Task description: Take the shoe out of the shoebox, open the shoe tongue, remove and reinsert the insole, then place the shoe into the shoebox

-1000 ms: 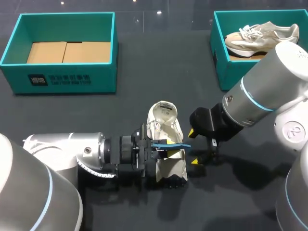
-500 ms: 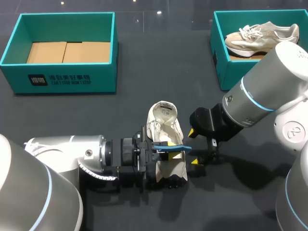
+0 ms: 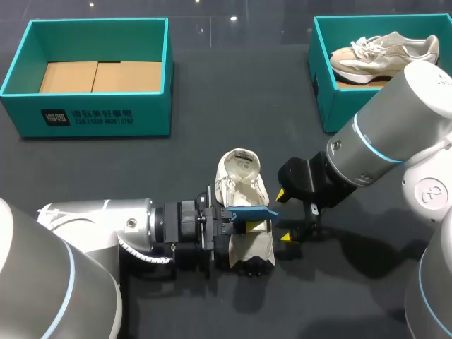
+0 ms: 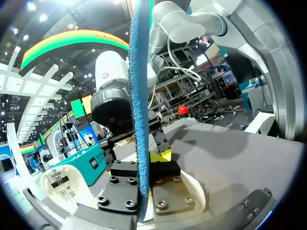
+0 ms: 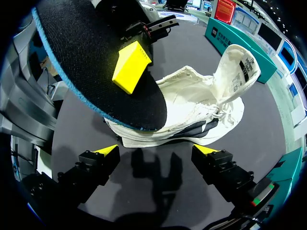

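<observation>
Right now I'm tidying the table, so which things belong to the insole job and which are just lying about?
Job: white shoe; blue insole, held in the left gripper; empty teal shoebox.
Lying about: beige sneaker in the other teal box.

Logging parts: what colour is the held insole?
The insole is black with a blue edge; right wrist view shows it best.

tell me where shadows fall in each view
Head view: shadow on the table beside the right arm; right wrist view: the right gripper casts one between its fingers, short of the shoe; left wrist view: dark shadow beyond the insole.
</observation>
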Motion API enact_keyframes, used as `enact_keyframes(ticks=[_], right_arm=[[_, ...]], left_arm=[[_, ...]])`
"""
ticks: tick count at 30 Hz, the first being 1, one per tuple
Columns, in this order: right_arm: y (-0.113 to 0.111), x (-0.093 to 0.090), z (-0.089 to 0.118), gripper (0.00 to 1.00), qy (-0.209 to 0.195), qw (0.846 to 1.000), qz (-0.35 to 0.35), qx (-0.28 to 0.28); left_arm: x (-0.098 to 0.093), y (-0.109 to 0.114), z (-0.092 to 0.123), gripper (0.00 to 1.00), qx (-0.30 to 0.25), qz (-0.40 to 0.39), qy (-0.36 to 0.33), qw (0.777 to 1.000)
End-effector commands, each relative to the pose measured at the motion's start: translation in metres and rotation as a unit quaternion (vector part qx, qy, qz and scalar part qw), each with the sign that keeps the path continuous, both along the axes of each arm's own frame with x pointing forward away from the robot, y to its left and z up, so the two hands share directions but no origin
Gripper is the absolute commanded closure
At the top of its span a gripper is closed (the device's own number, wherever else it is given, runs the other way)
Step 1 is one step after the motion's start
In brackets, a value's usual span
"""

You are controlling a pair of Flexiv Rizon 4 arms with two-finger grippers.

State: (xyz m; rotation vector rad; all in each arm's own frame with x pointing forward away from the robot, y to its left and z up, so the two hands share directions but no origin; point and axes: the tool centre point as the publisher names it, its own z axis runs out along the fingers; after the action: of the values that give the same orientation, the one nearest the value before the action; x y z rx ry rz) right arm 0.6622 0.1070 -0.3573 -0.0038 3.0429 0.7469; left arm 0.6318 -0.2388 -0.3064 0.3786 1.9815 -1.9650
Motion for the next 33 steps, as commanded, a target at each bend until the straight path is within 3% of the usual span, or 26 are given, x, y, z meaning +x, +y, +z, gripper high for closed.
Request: enact_keyframes(ticks=[1, 13, 33], right_arm=[[0.000, -0.002, 0.000, 0.00, -0.001, 1.000, -0.001, -0.002], [0.000, -0.002, 0.000, 0.00, -0.001, 1.000, -0.001, -0.002], [0.000, -0.002, 0.000, 0.00, -0.001, 1.000, -0.001, -0.002]], left_arm=[[0.005, -0.001, -0.007, 1.00, 0.000, 0.001, 0.005, 1.000], [0.018, 0.003, -0.019, 1.00, 0.013, 0.016, 0.012, 1.000], [0.029, 0.006, -0.039, 1.00, 0.047, 0.008, -0.048, 0.998]])
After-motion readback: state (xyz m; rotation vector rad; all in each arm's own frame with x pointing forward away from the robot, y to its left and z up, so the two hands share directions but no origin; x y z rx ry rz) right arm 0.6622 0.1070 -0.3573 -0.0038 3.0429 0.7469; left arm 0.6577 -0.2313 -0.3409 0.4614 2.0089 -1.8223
